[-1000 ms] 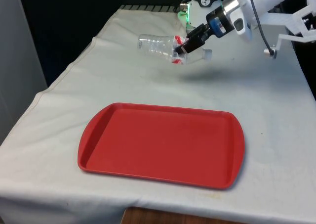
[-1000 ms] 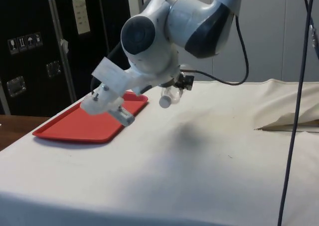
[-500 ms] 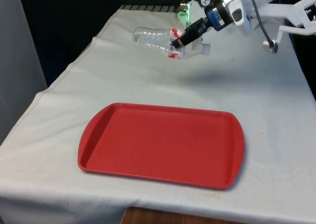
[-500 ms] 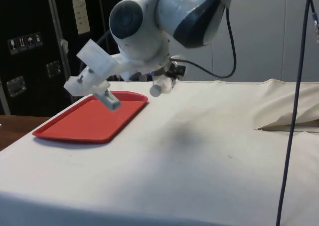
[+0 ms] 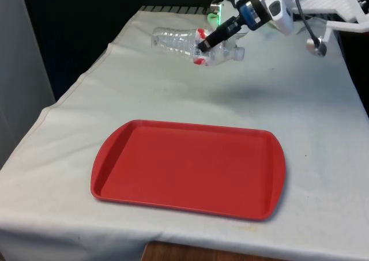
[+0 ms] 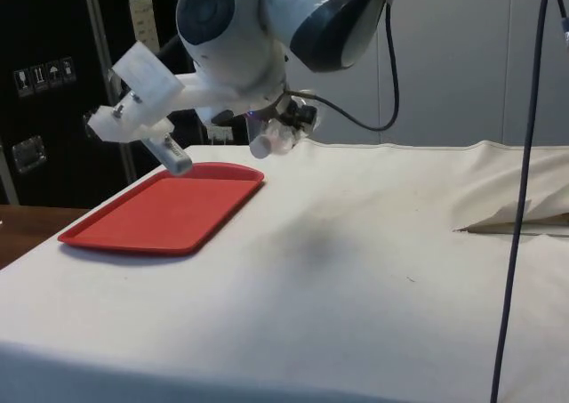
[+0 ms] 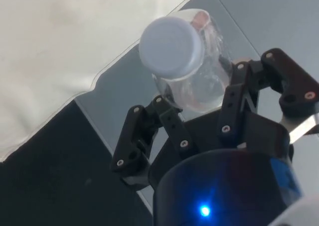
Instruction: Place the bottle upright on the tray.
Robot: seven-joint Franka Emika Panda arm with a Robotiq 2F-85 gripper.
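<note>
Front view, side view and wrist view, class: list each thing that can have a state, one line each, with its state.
bottle: capped, lying sideways in the air, above the table, not on the tray.
hand: shut on the bottle around its label.
tray: flat on the white cloth, nothing on it.

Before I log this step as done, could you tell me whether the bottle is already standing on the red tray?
No, the bottle hangs on its side in the gripper above the cloth, well beyond the tray.

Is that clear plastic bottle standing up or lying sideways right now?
Sideways. The clear plastic bottle hangs roughly level in the black gripper, above the white cloth, its cap towards the front view's right.
</note>
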